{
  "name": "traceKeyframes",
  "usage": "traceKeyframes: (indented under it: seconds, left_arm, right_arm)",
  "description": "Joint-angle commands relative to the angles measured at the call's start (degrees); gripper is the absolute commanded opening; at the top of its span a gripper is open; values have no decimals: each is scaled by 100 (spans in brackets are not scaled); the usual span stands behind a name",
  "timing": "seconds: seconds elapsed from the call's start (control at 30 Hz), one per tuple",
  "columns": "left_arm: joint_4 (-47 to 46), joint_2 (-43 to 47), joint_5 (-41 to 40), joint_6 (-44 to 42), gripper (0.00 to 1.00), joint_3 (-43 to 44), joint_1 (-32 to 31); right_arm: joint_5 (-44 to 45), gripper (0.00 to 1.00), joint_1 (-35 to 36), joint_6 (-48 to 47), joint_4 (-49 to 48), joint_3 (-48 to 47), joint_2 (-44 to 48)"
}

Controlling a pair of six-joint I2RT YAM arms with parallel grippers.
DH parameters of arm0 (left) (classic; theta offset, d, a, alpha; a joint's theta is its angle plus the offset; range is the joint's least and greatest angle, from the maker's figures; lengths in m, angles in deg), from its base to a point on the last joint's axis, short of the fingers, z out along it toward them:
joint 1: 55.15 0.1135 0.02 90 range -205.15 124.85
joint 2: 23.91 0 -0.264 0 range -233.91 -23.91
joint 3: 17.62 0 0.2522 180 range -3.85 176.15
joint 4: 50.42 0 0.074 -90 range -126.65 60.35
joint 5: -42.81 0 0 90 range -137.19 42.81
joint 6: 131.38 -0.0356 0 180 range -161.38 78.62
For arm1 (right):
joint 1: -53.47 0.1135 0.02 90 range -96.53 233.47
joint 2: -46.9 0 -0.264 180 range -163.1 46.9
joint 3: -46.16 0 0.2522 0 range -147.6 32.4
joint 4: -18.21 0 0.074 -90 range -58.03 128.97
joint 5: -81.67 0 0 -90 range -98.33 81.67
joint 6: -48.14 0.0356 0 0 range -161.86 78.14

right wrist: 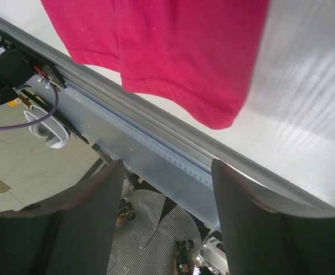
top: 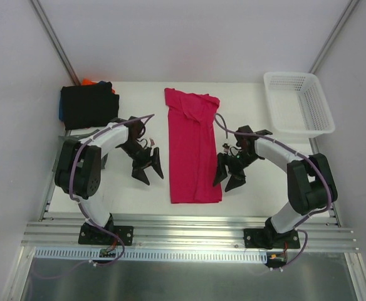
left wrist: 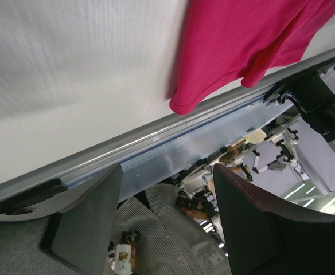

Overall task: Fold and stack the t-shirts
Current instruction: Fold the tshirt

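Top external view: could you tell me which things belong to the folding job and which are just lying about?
Job: crimson-pink t-shirt, in a long strip; stack of folded shirts, black on top.
Lying about: white mesh basket, far right.

Matt crimson-pink cloth t-shirt (top: pixel 193 147) on a smooth white table (top: pixel 139 191), beside a white plastic mesh basket (top: pixel 298 103).

The black t-shirt (top: pixel 89 105) hides those folded beneath it, only slivers of an orange and a blue t-shirt showing; both wrist views cut the pink t-shirt (left wrist: pixel 253 40) off at the top.
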Motion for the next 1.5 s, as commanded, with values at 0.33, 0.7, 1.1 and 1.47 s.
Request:
traceKeyframes:
  seconds: [0.33, 0.7, 1.1, 1.47]
  left_arm:
    - [-71, -541, 149, 546, 63, 135, -341]
    - [-255, -1139, 78, 669, 63, 276, -648]
    - [-519, -1517, 350, 642, 54, 469, -1317]
    - [-624, -1464, 385, 687, 46, 408, -1387]
  right_arm:
    - [408, 66, 84, 395, -478, 234, -430]
    - [717, 67, 146, 422, -882, 410, -703]
    - [567, 68, 488, 738, -1453, 753, -781]
    - [497, 66, 629, 835, -1664, 534, -1045]
